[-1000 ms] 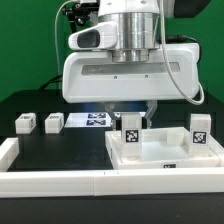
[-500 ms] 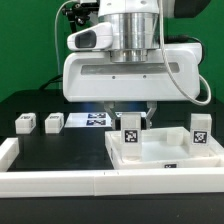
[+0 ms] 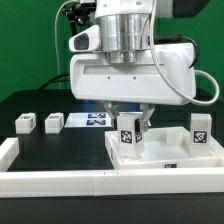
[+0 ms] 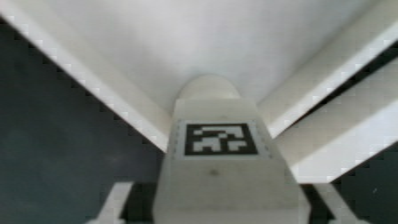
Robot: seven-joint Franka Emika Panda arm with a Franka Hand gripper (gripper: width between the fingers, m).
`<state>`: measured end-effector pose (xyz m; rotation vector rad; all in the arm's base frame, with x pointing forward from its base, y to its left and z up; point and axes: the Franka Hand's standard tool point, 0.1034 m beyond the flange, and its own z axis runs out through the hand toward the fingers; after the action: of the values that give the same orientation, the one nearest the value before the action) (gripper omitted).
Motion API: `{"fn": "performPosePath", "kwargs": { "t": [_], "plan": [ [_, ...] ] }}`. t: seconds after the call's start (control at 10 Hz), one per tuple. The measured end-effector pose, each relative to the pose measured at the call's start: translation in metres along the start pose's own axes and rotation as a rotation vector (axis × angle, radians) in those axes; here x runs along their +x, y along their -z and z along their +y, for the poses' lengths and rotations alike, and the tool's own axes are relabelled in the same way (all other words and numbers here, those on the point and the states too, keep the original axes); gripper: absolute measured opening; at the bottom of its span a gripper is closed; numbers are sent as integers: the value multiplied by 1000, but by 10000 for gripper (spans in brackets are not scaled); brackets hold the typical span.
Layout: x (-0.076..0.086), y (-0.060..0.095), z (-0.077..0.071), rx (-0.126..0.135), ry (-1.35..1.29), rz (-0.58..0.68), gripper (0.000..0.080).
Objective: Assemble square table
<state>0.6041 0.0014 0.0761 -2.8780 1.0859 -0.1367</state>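
Wrist view: we see the gripper with its jaws clamped on a long white plastic leg block that carries a black-and-white square tag. A black finger pad shows on either flank of the block, with no gap that we can make out. White rim walls of the large white square plastic tabletop slant past both sides of the block's rounded end, with dark table surface outside them.

Exterior view: the gripper hangs from the bulky white arm directly over the tabletop. The leg block stands upright, tag facing the camera, inside the tabletop's front rim toward its corner on the exterior view's left. We cannot tell whether its foot is seated in the tabletop.

The tabletop lies rim up on the black table, with a small tag on its front edge. It sits just behind the front run of the long white plastic border rail.

A second leg block, white and tagged, stands upright at the tabletop's front corner on the exterior view's right. Two loose leg blocks, small, white and tagged, sit side by side on the table, well off the tabletop toward the exterior view's left. The marker board lies flat between them and the tabletop's back rim, partly hidden by the arm.
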Motion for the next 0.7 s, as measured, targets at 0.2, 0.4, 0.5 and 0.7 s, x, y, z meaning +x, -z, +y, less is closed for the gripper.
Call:
{"fn": "performPosePath", "kwargs": {
  "t": [0.2,0.4,0.5,0.7],
  "plan": [
    [-3,0,-1,-9,-239,-7,290],
    [-6,0,-3,-15,-418,-14,290],
    [-6,0,-3,-15,-463,-13,290],
    [-6,0,-3,-16,-514,-12,290]
  ]
}}
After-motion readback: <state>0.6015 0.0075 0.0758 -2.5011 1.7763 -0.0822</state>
